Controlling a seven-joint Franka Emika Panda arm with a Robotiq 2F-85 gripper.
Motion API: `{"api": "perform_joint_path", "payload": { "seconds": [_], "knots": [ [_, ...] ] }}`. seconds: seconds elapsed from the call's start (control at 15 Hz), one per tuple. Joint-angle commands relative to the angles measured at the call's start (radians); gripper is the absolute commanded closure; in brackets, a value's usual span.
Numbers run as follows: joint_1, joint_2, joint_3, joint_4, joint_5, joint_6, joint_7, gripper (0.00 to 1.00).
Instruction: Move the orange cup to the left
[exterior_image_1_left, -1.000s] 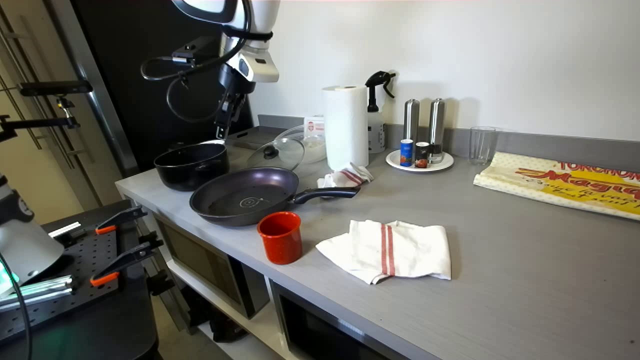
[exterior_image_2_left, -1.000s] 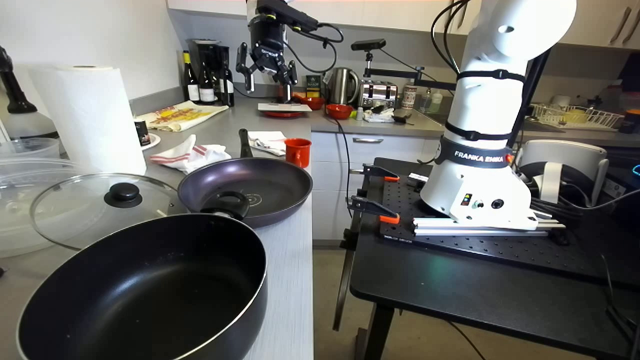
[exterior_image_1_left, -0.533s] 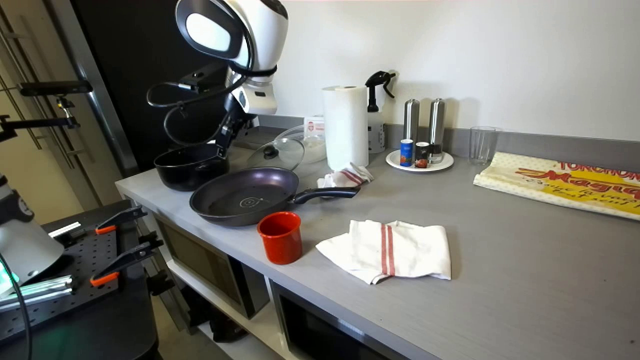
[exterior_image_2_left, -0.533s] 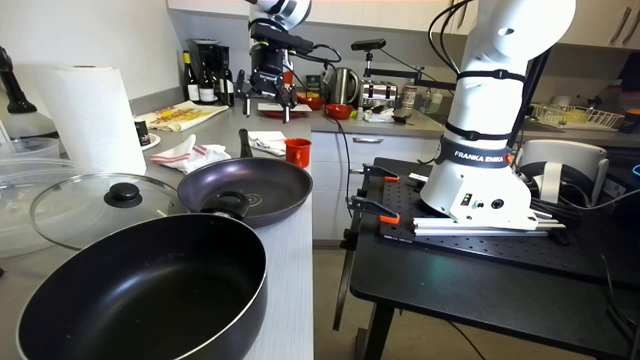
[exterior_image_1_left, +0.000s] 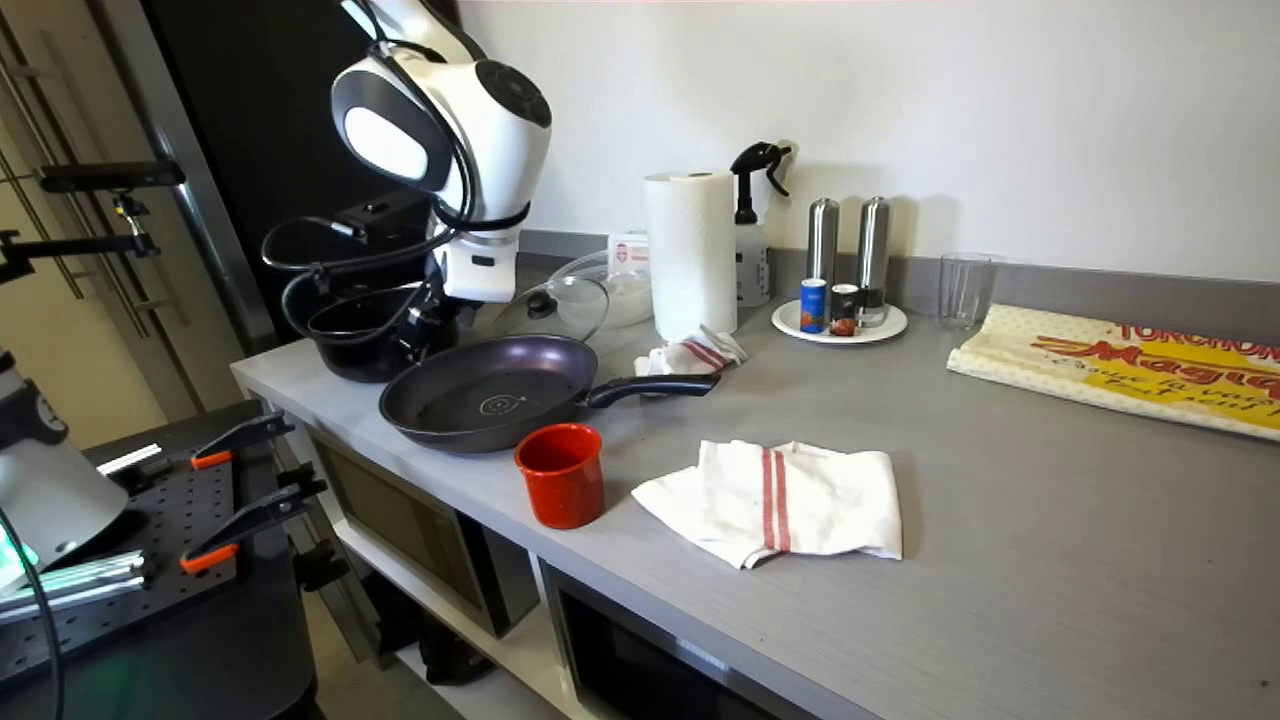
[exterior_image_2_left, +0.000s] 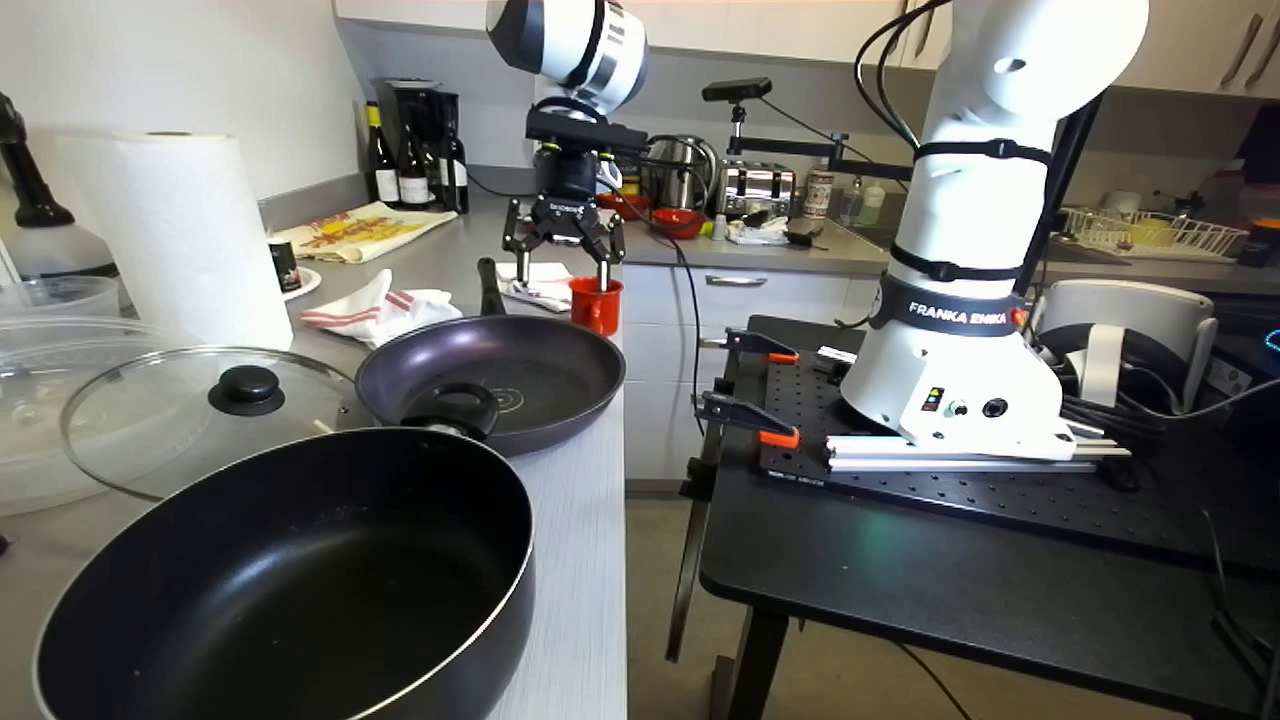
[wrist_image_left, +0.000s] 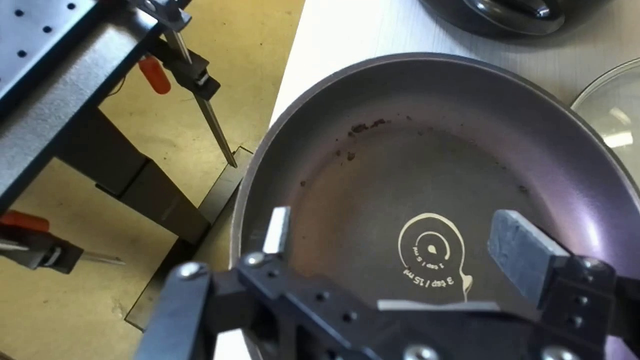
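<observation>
The orange cup (exterior_image_1_left: 562, 485) stands upright near the counter's front edge, beside the frying pan. In an exterior view the cup (exterior_image_2_left: 594, 312) sits beyond the pan, its rim partly covered by a fingertip passing in front of it. My gripper (exterior_image_2_left: 563, 278) points down with its fingers spread wide. Seen from the wrist, the gripper (wrist_image_left: 391, 222) is above the dark frying pan (wrist_image_left: 350, 210), nothing between its pads, and the cup is out of that view. In an exterior view the dark fingers (exterior_image_1_left: 412, 345) blend into the black pot behind them.
A black pot (exterior_image_2_left: 330, 560) and a glass lid (exterior_image_1_left: 575, 310) adjoin the frying pan, whose handle (exterior_image_1_left: 655, 387) reaches over the counter. A striped white towel (exterior_image_1_left: 830, 500) lies beside the cup. A paper towel roll (exterior_image_1_left: 692, 255) stands behind. The counter edge (exterior_image_2_left: 600, 560) drops to the floor.
The arm has come down, bringing the gripper from higher up to low over the frying pan, its fingers staying apart. The cup and the other objects have stayed where they were.
</observation>
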Motion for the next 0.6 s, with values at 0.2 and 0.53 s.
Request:
{"api": "perform_joint_path", "payload": {
  "seconds": [0.2, 0.53],
  "knots": [
    [-0.002, -0.081, -0.034, -0.097, 0.013, 0.065, 0.121, 0.0],
    [-0.002, -0.09, -0.052, -0.088, -0.009, 0.078, 0.227, 0.0]
  ]
}}
